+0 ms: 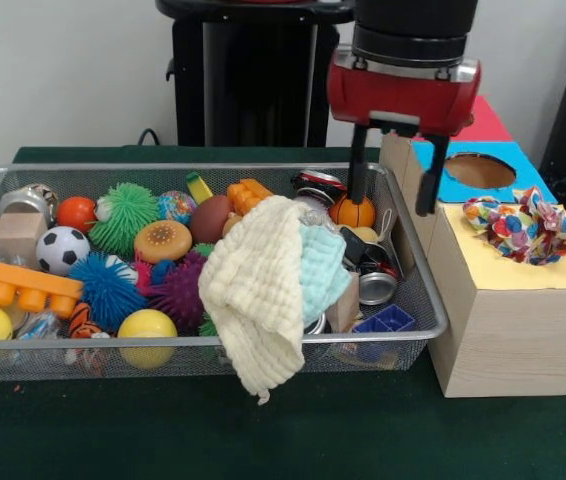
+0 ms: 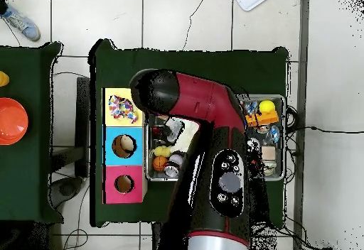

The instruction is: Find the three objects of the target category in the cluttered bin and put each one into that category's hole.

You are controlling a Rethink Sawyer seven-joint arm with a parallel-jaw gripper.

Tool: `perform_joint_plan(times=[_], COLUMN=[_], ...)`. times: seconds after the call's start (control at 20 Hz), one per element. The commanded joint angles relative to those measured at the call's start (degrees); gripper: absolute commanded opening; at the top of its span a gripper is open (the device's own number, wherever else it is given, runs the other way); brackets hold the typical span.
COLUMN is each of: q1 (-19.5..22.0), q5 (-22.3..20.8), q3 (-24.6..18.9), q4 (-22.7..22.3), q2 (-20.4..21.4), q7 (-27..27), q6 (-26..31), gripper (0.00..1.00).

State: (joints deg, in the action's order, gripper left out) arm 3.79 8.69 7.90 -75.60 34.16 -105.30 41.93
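The wire mesh bin (image 1: 163,168) is full of toys. One white ruffled fabric piece with bright dots (image 1: 523,230) lies on the yellow top of the wooden box (image 1: 508,330), to the right of the bin; it also shows in the overhead view (image 2: 122,109). I see no other dotted fabric piece; the clutter may hide them. My gripper (image 1: 394,178) hangs open and empty over the bin's right end, next to the box's blue section and its round hole (image 1: 478,170). In the overhead view the arm (image 2: 213,140) hides the gripper and much of the bin (image 2: 284,130).
A cream cloth (image 1: 258,300) hangs over the bin's front rim beside a pale teal cloth (image 1: 323,265). Spiky rubber balls (image 1: 123,215), a soccer ball (image 1: 61,248), yellow balls (image 1: 146,328), cans (image 1: 375,287) and an orange block (image 1: 13,285) fill the bin. The box also has a red section (image 2: 123,184).
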Motion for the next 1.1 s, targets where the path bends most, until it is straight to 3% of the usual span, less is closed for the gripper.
perform_joint_plan(times=[0.05,0.2,0.25,0.55,1.1], q1=[5.4,8.2,9.4,15.7,17.4], q5=[-7.1,-9.7,-10.6,-16.7,-31.2], q3=[-3.8,-4.8,-5.1,-8.4,-7.9], q4=[-12.5,-16.7,-19.9,-29.8,-33.7], q2=[4.3,7.2,8.9,12.3,8.3], q7=[9.1,11.7,12.2,11.5,4.0], q6=[0.8,-2.4,-4.7,-13.8,-26.1], gripper=[1.00,1.00,1.00,1.00,1.00])
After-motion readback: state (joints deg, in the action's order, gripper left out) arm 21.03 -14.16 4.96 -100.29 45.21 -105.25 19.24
